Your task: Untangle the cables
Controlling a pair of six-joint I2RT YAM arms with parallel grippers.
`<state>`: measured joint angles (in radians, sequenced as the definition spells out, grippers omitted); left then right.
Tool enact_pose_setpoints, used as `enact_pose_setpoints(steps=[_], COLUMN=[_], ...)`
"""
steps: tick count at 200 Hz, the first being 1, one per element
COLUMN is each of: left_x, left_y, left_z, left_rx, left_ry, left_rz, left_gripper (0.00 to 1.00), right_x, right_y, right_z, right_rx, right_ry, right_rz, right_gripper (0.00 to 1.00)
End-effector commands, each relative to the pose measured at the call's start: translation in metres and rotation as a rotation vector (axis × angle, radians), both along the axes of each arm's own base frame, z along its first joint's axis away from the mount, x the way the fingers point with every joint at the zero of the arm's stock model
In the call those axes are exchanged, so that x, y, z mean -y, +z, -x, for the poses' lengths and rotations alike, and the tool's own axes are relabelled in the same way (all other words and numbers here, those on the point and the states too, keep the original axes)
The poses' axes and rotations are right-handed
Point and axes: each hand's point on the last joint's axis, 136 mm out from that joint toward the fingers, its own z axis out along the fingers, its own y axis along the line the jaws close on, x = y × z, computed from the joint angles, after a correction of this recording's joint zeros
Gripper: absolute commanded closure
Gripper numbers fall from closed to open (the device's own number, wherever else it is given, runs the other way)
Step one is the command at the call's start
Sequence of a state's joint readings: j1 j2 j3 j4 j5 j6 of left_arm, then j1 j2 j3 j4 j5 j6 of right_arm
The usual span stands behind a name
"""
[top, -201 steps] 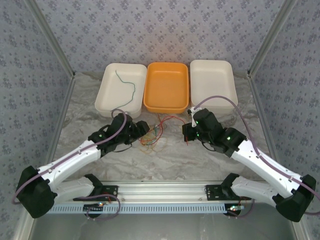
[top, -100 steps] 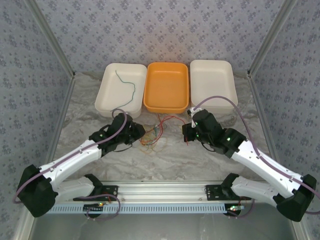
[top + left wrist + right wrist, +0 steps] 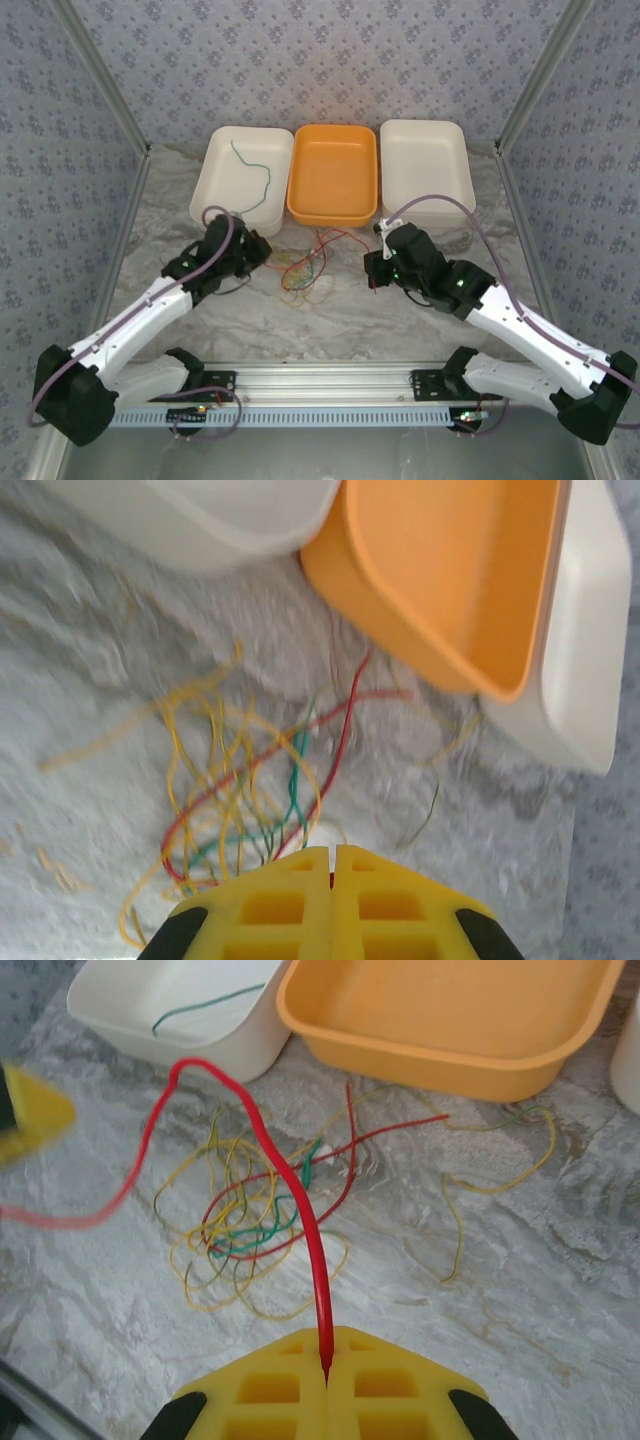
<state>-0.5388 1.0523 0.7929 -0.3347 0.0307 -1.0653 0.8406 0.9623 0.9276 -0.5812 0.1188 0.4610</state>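
Red cable [image 3: 290, 1185] arcs up from the closed right end effector [image 3: 326, 1345], pinched there, likely to draw it free of the yellow, green and red tangle [image 3: 250, 1235] lying on the tabletop [image 3: 350, 310], just near of the orange tray [image 3: 333, 175]. The left end effector [image 3: 332, 865] is closed too; what it pinches is unclear.

Your table [image 3: 330, 320] looks like pale grey marbled stone or laminate, smooth with a soft sheen. At twelve o'clock the orange tray [image 3: 333, 175] is smooth plastic with a slight gloss. The white trays at eleven [image 3: 215, 185] and one o'clock [image 3: 425, 165] look like the same plastic, only duller. At the centre, the cables [image 3: 255, 1225] have thin, smooth, shiny plastic sheathing. Your gripper fingers [image 3: 270, 1390] are matt yellow plastic moulded in a square lattice. The arm shells [image 3: 130, 325] are glossy white plastic with matt black joints. At six o'clock the rail [image 3: 320, 375] is brushed metal. The walls [image 3: 300, 60] look like matt printed cloth or paper.
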Motion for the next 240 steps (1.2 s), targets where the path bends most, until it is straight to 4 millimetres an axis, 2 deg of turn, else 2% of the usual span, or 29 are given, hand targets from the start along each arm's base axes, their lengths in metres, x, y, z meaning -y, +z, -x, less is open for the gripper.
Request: enact_pose_setpoints(steps=[1, 24, 50, 77, 104, 123, 144, 170, 191, 200, 215, 240], left_x=[-0.022, -0.043, -0.055, -0.044, -0.036, -0.034, -0.035, -0.038, -0.029, -0.025, -0.016, -0.001], left_y=[0.064, 0.107, 0.150, 0.189, 0.208, 0.210, 0.207, 0.197, 0.180, 0.169, 0.149, 0.123], left_z=[-0.027, -0.060, -0.100, -0.129, -0.143, -0.149, -0.151, -0.153, -0.156, -0.157, -0.158, -0.160], left_rx=[0.137, 0.239, 0.357, 0.459, 0.494, 0.496, 0.491, 0.472, 0.428, 0.406, 0.375, 0.334], left_ry=[0.032, 0.082, 0.103, 0.041, 0.015, 0.019, 0.032, 0.039, 0.006, -0.001, -0.016, -0.044], left_rz=[0.004, -0.002, 0.045, 0.074, 0.095, 0.108, 0.111, 0.088, 0.107, 0.113, 0.124, 0.158], left_gripper=[1.00, 1.00, 1.00, 1.00, 1.00, 1.00, 1.00, 1.00, 1.00, 0.88, 0.75, 0.46], right_x=[-0.003, -0.019, -0.033, -0.048, -0.068, -0.080, -0.084, -0.080, -0.072, -0.068, -0.059, -0.040], right_y=[-0.021, -0.035, -0.052, -0.071, -0.089, -0.097, -0.096, -0.071, -0.044, -0.033, -0.016, 0.006], right_z=[0.019, 0.036, 0.045, 0.048, 0.053, 0.057, 0.059, 0.054, 0.046, 0.040, 0.031, 0.004], right_rx=[-0.026, -0.017, 0.002, 0.013, 0.020, 0.035, 0.047, 0.059, 0.025, 0.009, -0.025, -0.085], right_ry=[0.078, 0.164, 0.234, 0.297, 0.368, 0.402, 0.399, 0.362, 0.318, 0.288, 0.236, 0.105], right_rz=[0.099, 0.166, 0.278, 0.428, 0.556, 0.604, 0.589, 0.461, 0.309, 0.253, 0.162, 0.047], right_gripper=[1.00, 1.00, 1.00, 1.00, 1.00, 1.00, 1.00, 1.00, 1.00, 1.00, 1.00, 1.00])
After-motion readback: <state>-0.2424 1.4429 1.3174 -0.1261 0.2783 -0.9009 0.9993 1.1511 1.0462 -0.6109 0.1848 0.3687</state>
